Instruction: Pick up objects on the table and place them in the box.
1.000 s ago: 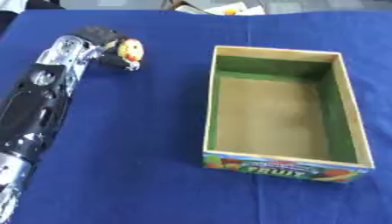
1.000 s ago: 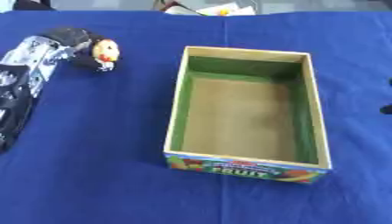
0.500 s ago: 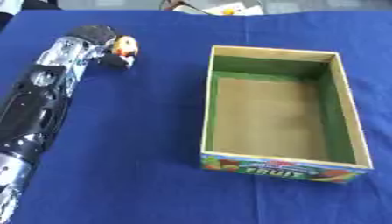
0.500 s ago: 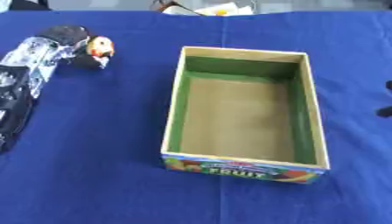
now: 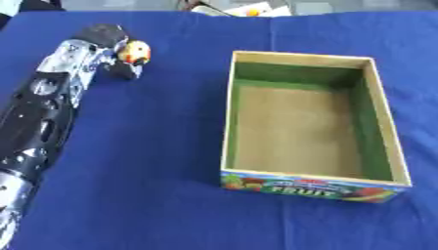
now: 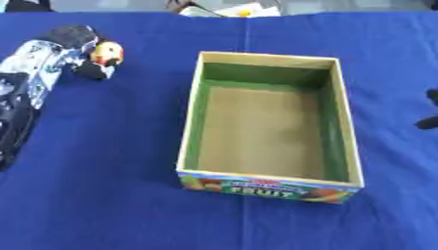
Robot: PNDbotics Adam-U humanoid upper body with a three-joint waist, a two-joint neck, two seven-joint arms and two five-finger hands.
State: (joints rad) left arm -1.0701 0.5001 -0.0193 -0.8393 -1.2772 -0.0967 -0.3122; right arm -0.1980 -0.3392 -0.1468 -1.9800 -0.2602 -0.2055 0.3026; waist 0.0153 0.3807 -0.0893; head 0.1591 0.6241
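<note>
My left arm runs up the left side of the table, and my left hand [image 5: 104,40] is at the far left with its fingers curled round a small round yellow and orange object [image 5: 134,52] with a red spot. The hand and object are just above or on the blue cloth, well left of the box. The box [image 5: 229,122] stands open at centre right, with green inner walls, a bare tan floor and a "FRUIT" label on its near side. Nothing lies inside it. Dark bits of my right hand [image 6: 427,122] show at the right edge of the right eye view.
A blue cloth [image 5: 163,195] covers the whole table. At the far edge, beyond the cloth, lie some white and yellow items [image 5: 244,9].
My left hand with the small object has crept slightly toward the far edge. The whole picture has also shifted a little; the box has stayed where it was.
</note>
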